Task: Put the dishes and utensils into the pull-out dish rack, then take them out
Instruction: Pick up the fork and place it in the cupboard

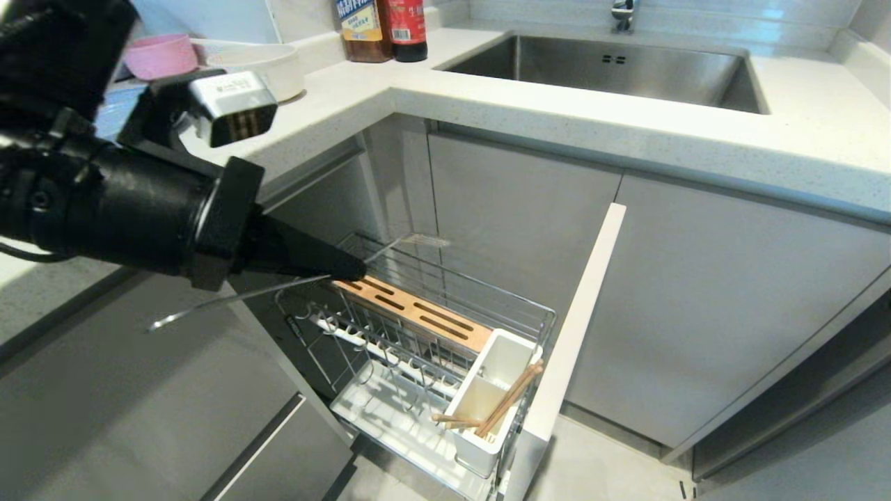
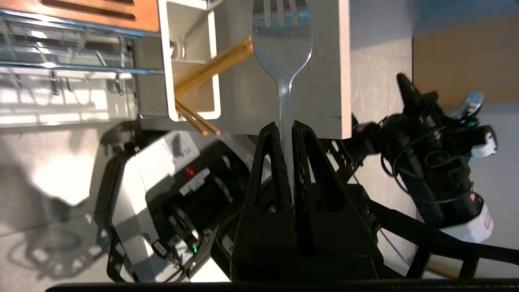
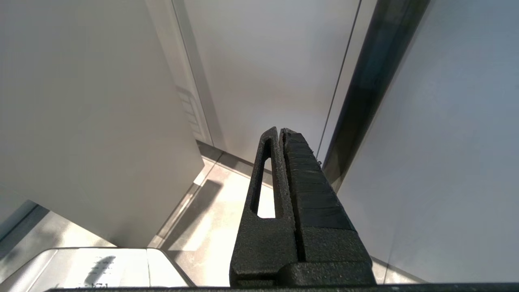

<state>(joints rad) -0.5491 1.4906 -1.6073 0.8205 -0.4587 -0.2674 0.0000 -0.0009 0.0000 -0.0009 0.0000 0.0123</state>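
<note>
My left gripper (image 1: 351,268) (image 2: 286,125) is shut on the thin handle of a silver fork (image 1: 237,299) (image 2: 282,44), above the back end of the pull-out dish rack (image 1: 418,334). The fork's tines point past the fingertips toward the grey cabinet doors under the sink. A pair of wooden chopsticks (image 1: 508,400) (image 2: 211,69) leans in the white utensil holder (image 1: 487,396) (image 2: 164,61), beside the slotted wooden strip (image 1: 411,306). An off-white bowl (image 1: 268,66) and a pink bowl (image 1: 160,56) sit on the counter behind my left arm. My right gripper (image 3: 279,132) is shut and empty, parked low by the cabinet fronts.
A steel sink (image 1: 612,62) is set in the white countertop (image 1: 766,139), with two bottles (image 1: 383,28) at its left corner. Grey cabinet doors flank the open rack. My own base (image 2: 154,182) shows below the left gripper.
</note>
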